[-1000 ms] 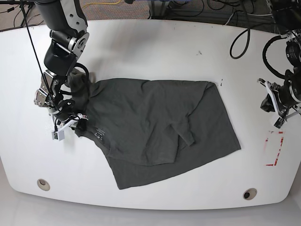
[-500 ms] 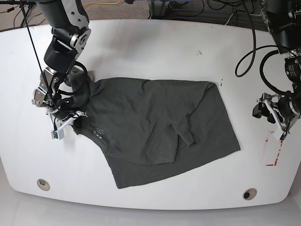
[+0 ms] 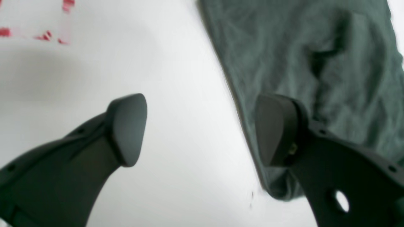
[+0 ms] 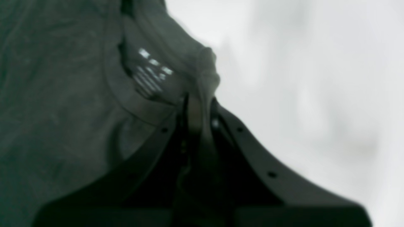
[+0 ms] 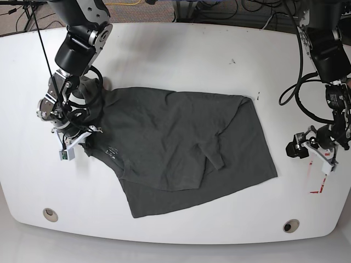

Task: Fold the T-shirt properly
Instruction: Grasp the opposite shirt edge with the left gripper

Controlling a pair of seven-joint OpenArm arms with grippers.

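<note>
Step in hand: spreading, not yet folding. The right gripper (image 5: 77,137), at the base view's left, is clamped tight on the collar edge of the rumpled dark charcoal-grey cotton T-shirt (image 5: 186,148), which lies mid-way across the white oval table (image 5: 181,49) with a sleeve doubled over its body. The left gripper (image 3: 202,129) hangs near the hem, jaws wide apart, gripping nothing. Next move: probably close it on that hem corner, then draw the cloth flat.
</note>
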